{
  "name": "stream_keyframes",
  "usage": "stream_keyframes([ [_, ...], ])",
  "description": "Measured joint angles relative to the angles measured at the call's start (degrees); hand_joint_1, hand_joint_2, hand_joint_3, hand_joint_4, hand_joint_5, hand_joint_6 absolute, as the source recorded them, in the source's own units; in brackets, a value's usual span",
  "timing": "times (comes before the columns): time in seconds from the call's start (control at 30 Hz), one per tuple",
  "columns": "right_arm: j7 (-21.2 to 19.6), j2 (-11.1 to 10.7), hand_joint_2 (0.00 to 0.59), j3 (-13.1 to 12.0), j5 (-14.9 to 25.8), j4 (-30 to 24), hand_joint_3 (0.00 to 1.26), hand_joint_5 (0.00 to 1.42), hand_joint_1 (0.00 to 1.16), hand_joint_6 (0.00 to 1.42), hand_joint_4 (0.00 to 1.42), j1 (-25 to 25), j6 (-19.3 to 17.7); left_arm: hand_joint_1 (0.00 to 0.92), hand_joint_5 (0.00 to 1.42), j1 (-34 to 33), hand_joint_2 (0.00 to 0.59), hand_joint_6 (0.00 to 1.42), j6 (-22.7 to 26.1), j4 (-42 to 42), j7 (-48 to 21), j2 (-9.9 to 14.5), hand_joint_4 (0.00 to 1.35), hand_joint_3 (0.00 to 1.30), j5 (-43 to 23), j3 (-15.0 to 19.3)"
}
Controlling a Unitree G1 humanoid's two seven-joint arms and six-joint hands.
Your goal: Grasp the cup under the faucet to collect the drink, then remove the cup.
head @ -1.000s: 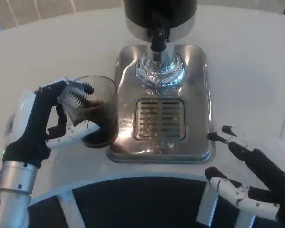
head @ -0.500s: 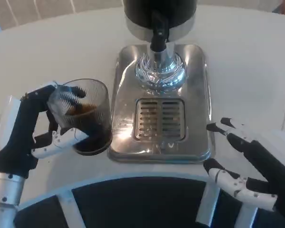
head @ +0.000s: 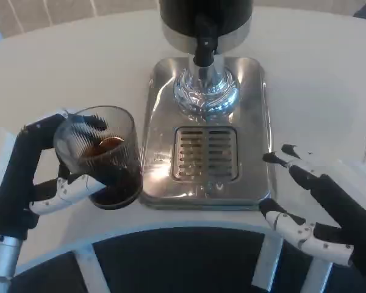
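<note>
Head view: the left hand (head: pixel 30 177) occupies the lower left of the frame and grips a ribbed transparent glass cup (head: pixel 100 155). The fingers are wrapped around the cup wall, with dark fingers at the upper rim side and a white finger (head: pixel 70 190) crossing the lower front of the cup. The cup is upright with a slight tilt and holds a dark brown drink, with the liquid level in the lower part of the glass. The cup sits at left centre of the frame, just beside the left edge of the drip tray (head: pixel 253 122) and clear of the slotted grate (head: pixel 206 154). Whether the cup base touches the white table (head: pixel 67 67) cannot be determined.

The dispenser body (head: pixel 204 18) stands at the top centre of the frame. Its black faucet (head: pixel 204 49) points down over a chromed round base (head: pixel 205 91) at the upper part of the stainless tray. The slotted grate lies below that, at frame centre.

The right hand (head: pixel 320 210) is at the lower right of the frame, near the right front corner of the drip tray. Its fingers are spread apart and hold nothing. One fingertip (head: pixel 273 160) lies at the tray's right edge; contact cannot be confirmed.

A dark curved panel with white supports (head: pixel 171 259) spans the bottom of the frame.
</note>
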Motion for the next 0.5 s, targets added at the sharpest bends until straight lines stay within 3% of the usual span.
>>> stream_keyframes([
  [0.5,0.05,-1.28,0.462,0.37,0.32,-3.14,0.11,0.0,0.23,0.05,0.0,1.43,-1.67,0.501,1.28,4.91,0.094,0.42,-3.83,-7.61,-4.9,-0.55,1.16,0.99,-0.43,-0.04],
])
